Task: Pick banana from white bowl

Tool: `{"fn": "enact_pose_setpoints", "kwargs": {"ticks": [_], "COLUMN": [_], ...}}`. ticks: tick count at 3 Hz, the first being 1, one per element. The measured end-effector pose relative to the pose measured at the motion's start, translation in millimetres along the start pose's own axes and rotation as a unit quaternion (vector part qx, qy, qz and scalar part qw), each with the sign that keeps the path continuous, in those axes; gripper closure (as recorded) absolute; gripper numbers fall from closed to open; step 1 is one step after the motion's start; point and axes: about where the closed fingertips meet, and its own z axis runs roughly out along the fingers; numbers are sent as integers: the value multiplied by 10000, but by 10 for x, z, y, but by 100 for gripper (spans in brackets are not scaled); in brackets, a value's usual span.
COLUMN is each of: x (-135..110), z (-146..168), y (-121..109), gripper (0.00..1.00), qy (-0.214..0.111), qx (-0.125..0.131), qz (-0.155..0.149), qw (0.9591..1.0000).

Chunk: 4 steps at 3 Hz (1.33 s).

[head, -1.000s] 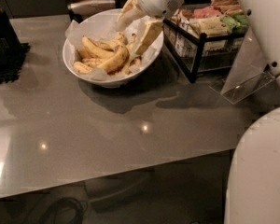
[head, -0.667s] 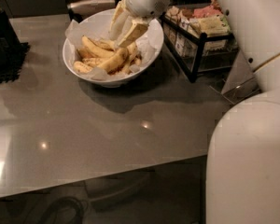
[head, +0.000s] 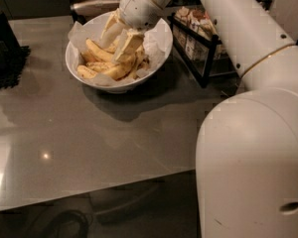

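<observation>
Gripper (head: 118, 39) inside bowl (head: 120, 86), fingers spread wide, nothing held, tips just above banana (head: 100, 50) pile. Step: grasp approach. Next req.: lower onto 1 banana, close, lift w/o snagging paper (head: 156, 41).

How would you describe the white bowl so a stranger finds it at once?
On the grey table's far side, left of the black wire rack, stands the white bowl. It is round, paper-lined, holds bananas, and the tool reaches into it.
</observation>
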Motion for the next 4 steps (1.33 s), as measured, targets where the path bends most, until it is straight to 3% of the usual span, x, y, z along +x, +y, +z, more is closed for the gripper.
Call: {"fn": "enact_pose_setpoints", "kwargs": {"ticks": [1, 2, 4], "x": [14, 21, 45], "z": [29, -18, -89], "y": [49, 63, -37], "gripper": [24, 9, 10], "qy": [-84, -33, 82], "qx": [-86, -152, -80], "qz": [93, 146, 171], "qw": [9999, 9998, 9998]}}
